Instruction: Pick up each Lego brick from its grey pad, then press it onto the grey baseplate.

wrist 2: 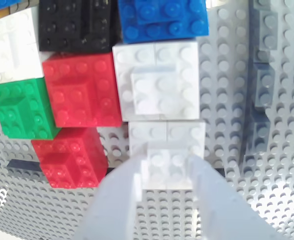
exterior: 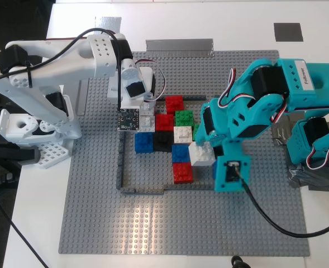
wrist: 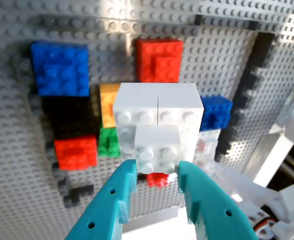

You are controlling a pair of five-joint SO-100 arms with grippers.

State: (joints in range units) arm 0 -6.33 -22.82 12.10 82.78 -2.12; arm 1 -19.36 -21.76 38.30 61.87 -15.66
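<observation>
My first gripper (wrist: 156,172), the teal one, has its jaws pinched on the small raised top of a white brick (wrist: 156,122), which is held above the coloured bricks inside the dark frame (exterior: 121,167) on the grey baseplate (exterior: 153,229). In the exterior view that white brick (exterior: 200,153) appears at about 3 o'clock of the cluster, higher than a blue brick (exterior: 181,152) on one side and a red brick (exterior: 182,172) toward 7 o'clock. My second gripper (wrist 2: 167,167), the white one, is closed on the raised top of another white brick (wrist 2: 166,145). This one sits at about 10 o'clock of the cluster in the exterior view, just beside a second, matching white brick (wrist 2: 156,85) toward the middle. Red bricks (wrist 2: 79,90) and a green brick (wrist 2: 22,110) lie close alongside. One dark grey pad (exterior: 288,32) lies off the plate at 1 o'clock, bare.
</observation>
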